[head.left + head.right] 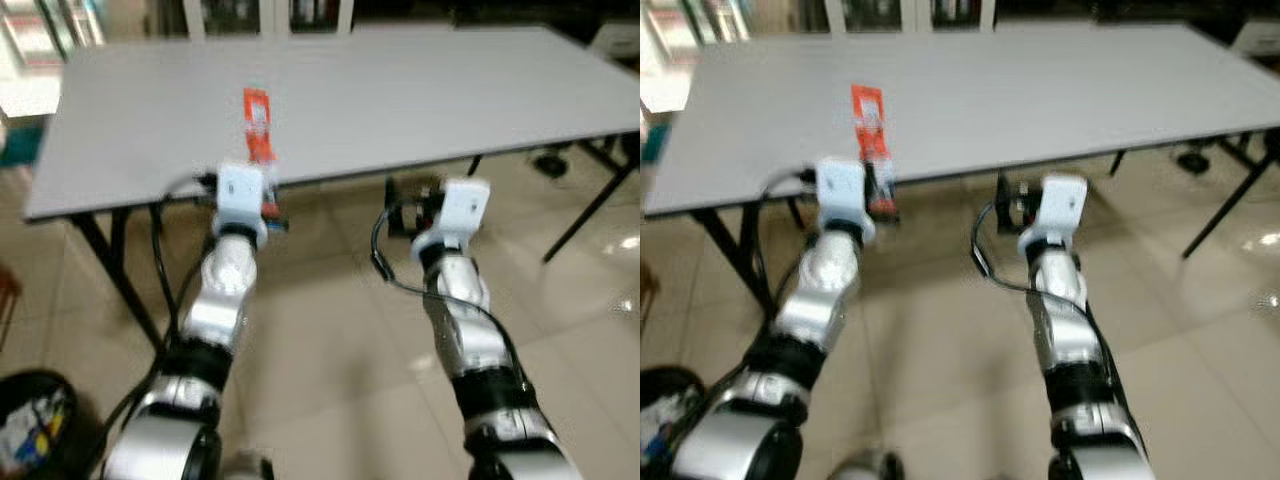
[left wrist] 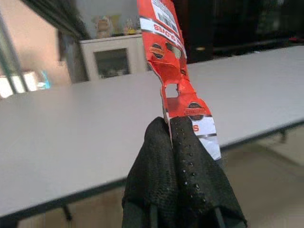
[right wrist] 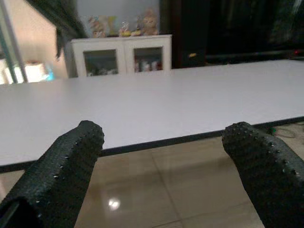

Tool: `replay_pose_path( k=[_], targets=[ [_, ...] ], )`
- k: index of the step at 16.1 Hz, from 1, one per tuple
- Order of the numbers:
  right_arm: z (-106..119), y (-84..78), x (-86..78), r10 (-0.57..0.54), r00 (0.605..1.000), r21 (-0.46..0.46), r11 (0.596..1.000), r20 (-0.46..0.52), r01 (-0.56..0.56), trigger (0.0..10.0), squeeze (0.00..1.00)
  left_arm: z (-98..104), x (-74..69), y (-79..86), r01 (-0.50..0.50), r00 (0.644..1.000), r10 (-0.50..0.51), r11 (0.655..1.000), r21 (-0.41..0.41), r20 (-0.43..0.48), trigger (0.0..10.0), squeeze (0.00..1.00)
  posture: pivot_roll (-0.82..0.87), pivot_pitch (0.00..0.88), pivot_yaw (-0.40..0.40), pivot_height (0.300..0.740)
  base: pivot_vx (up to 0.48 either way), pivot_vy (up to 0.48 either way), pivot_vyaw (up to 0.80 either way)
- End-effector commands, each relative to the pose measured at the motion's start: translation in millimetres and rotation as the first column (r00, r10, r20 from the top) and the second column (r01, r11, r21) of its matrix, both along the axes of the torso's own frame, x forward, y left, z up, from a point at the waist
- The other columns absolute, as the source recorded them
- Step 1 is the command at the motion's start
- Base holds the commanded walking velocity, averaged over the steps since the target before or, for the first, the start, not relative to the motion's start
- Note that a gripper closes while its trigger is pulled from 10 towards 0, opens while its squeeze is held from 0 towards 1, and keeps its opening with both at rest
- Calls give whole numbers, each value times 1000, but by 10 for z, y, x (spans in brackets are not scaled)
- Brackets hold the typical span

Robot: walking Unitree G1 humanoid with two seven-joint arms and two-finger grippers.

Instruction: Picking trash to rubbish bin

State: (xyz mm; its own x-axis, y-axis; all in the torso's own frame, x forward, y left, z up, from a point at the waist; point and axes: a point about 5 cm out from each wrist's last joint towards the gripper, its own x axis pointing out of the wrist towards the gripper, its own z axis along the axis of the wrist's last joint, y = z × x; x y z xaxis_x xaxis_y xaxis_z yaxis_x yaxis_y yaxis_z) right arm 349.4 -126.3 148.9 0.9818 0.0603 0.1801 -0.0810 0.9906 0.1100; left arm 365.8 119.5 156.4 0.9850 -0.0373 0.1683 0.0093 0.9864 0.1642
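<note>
The left gripper [image 2: 183, 142] is clamped on the lower end of an orange wrapper [image 2: 173, 66], which stands up from its fingers just off the near edge of the table [image 1: 400, 90]; it looks light, thin and floppy, so a pinch at the end should hold it, though it may slip. The bin [image 1: 35, 420] sits low behind and left of that gripper, beside the arm. The right gripper [image 3: 164, 156] hangs spread wide, holding nothing, facing the table edge.
</note>
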Motion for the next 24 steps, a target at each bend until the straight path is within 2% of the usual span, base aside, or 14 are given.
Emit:
replay_pose_path(
  k=[1, 7, 24],
  targets=[
    [2, -66, 1, -24, 1000, 14, 1000, -6, 24, 10000, 0, 21, 15, -43, 27, 1000, -27, 1000, 1, -6, 10000, 0, -68, 50, -76, 740, 266, 0, 0],
    [-9, -73, 3, -26, 1000, 20, 999, -14, 26, 10000, 0, 13, 18, -49, 32, 999, -32, 999, 18, -17, 10000, 0, -66, 52, -75, 740, 418, 0, 0],
    [-18, -60, 7, -17, 999, 23, 1000, -27, 18, 10000, 0, 16, 15, -68, 45, 999, -44, 999, 19, -19, 10000, 0, -66, 54, -77, 740, 0, 0, 0]
  ],
)
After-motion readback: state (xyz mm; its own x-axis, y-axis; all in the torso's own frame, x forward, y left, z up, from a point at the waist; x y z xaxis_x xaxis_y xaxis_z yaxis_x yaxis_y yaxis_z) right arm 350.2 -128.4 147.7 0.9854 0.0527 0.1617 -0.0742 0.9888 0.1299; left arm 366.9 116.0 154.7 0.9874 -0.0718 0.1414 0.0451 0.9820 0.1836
